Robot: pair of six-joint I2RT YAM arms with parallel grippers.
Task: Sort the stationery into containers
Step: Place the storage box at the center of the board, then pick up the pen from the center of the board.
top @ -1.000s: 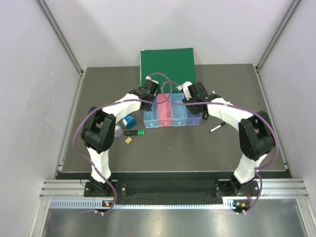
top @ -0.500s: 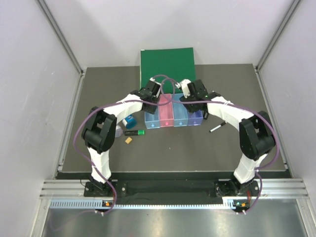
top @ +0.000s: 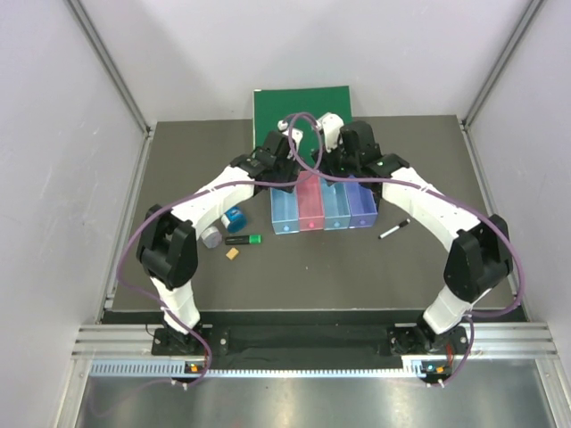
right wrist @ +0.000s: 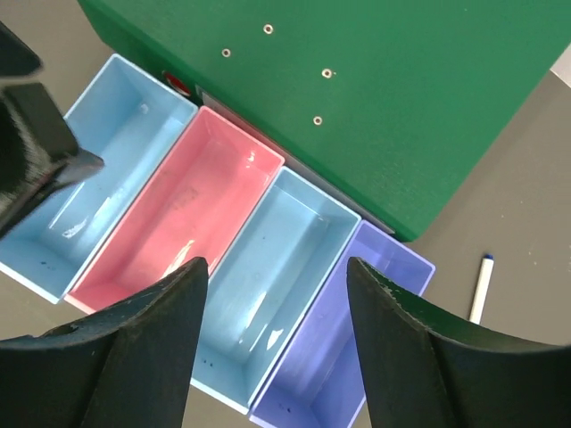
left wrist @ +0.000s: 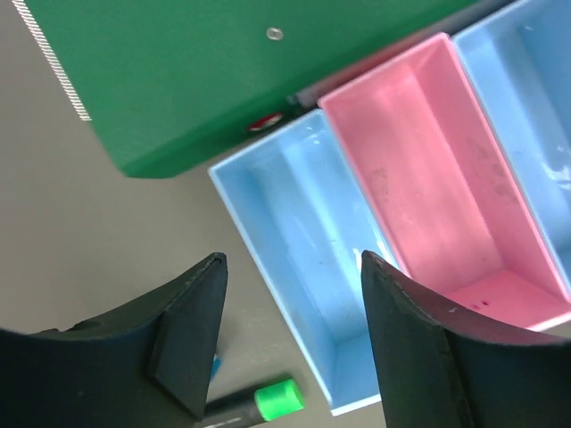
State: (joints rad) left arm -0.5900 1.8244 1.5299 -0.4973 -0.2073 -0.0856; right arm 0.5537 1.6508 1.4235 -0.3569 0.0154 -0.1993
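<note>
On the matte, dark grey table (top: 312, 276), the loose stationery lies to the left of the containers. A round grey tin (top: 211, 236) sits furthest left, with a round blue tin (top: 235, 218) just beside it, further from the bases. Nearer the bases, a slim black highlighter (top: 243, 239) with a bright green cap lies flat, pointing its cap toward the containers. A tiny orange block (top: 232, 253) rests near it on the base side.

At the centre stands the row of four bins (top: 308, 226), joined, rectangular and made of glossy translucent plastic. The row is a light blue bin (top: 283, 211), a pink bin (top: 308, 205), a second light blue bin (top: 334, 205) and a purple bin (top: 360, 203). A large, flat green binder (top: 303, 111) with small metal rivets lies behind the row, its near edge at the bins' far ends. To the right, a thin white pen (top: 393, 229) lies slanted on the table, well apart from the other loose items.

Both arms arch inward, elbows out. The left gripper (left wrist: 290, 267) hangs above the first light blue bin, fingers spread apart and holding nothing. The right gripper (right wrist: 277, 267) hovers above the second light blue bin, likewise spread wide and empty.
</note>
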